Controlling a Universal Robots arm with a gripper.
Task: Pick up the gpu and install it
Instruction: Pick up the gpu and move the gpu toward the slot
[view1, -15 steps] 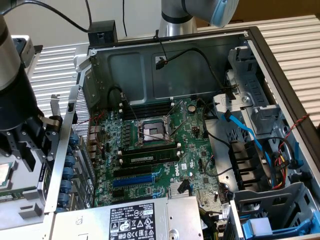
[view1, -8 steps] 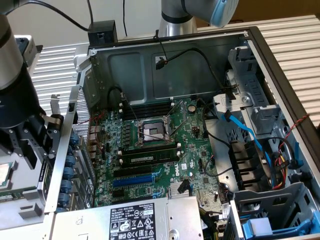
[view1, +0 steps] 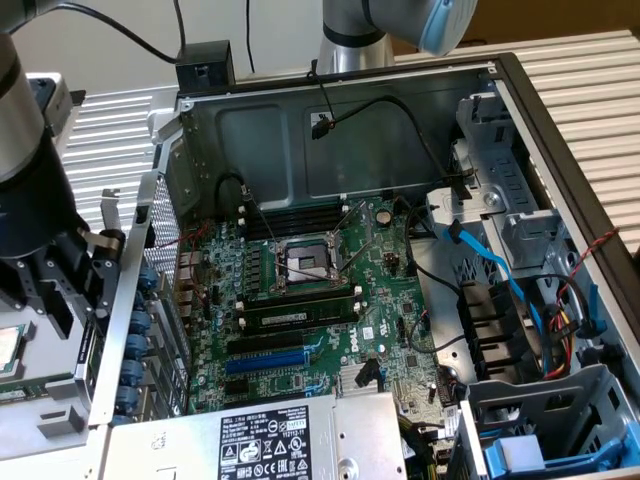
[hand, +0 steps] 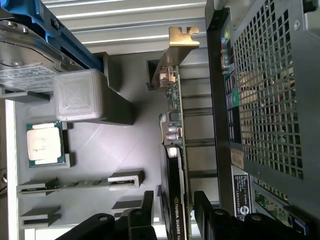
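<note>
1. Pincer (hand: 174, 197): jaws stood wide, 1 finger either side of gpu (hand: 174, 180); no clamp visible.
2. Gpu: stood on edge in grey tray (hand: 100, 145), just beside computer case (hand: 270, 100), outside it.
3. Risk, judged: off-centre closing could tilt card; bracket (hand: 167, 70) could snag case wall on lifting.

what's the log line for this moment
gripper open | around gpu | gpu on edge in tray | outside case

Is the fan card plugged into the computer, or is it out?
Out. The gpu stands on edge in a grey tray beside the case, inside the open pincer. The expansion slots are bare.
</note>
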